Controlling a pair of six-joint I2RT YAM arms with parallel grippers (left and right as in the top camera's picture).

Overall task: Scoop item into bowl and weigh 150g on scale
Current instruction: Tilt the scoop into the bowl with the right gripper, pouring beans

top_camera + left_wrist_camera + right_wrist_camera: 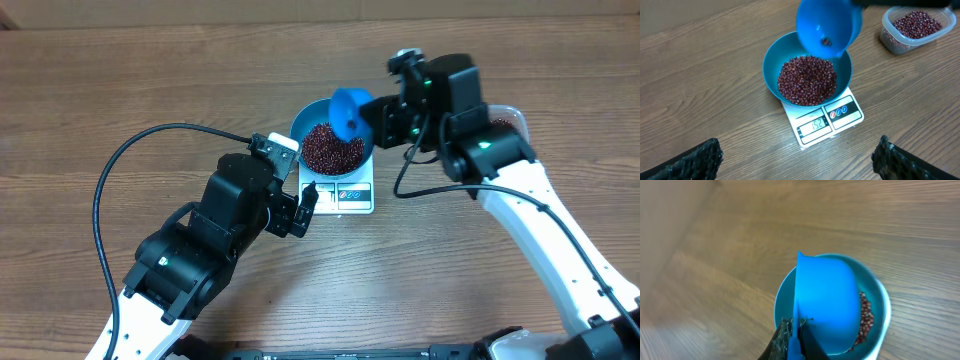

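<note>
right end effector (794,342) clamps scoop (829,25) tipped over bowl (771,75) at 1 o'clock, to shed beans (807,80) | left end effector (797,155) gapes empty

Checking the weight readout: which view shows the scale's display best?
Left wrist. The scale sits mid-frame, its display unobstructed and facing the camera. Overhead shows the front strip too small to read. Right wrist shows none of it: the scoop and bowl cover it.
</note>
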